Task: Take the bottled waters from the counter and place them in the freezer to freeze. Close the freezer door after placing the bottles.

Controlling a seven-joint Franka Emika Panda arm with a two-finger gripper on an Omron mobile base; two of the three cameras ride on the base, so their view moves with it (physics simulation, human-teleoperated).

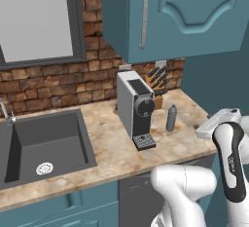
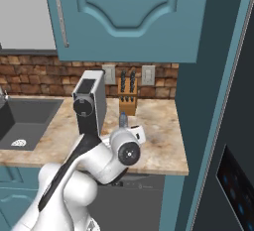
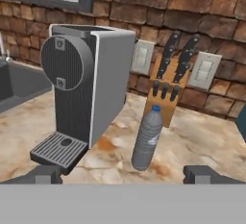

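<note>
Standing upright on the beige marbled counter (image 1: pixel 112 145), a grey-blue water bottle (image 3: pixel 147 138) with a small blue cap is seen just to the right of the coffee machine (image 3: pixel 81 88). In the hand view the bottle is set in front of the wooden knife block (image 3: pixel 168 91), and a gap can be seen between the bottle and the machine. No touching of the bottle by the gripper is seen.

The gripper (image 3: pixel 122 174) is held low over the counter, pointed at the bottle. Its two dark fingertips (image 3: pixel 48 172) are spread wide apart at the bottom of the hand view, one at each side, and nothing is held between them. The bottle is seen between the two tips but farther back.

In the left base view the same bottle (image 1: pixel 171 118) is found on the counter between the coffee machine (image 1: pixel 136 109) and the white arm. The knife block (image 1: pixel 156 87) is placed against the brick wall (image 1: pixel 48 85) behind it. A dark grey sink (image 1: pixel 44 145) is set into the counter at the left, well apart from the bottle.

In the right base view just the top of the bottle (image 2: pixel 123 119) is seen above the arm. The dark freezer door (image 2: pixel 233 141) with its small black panel is seen at the right edge. Teal cupboards (image 2: pixel 129 17) are hung above the counter.
</note>
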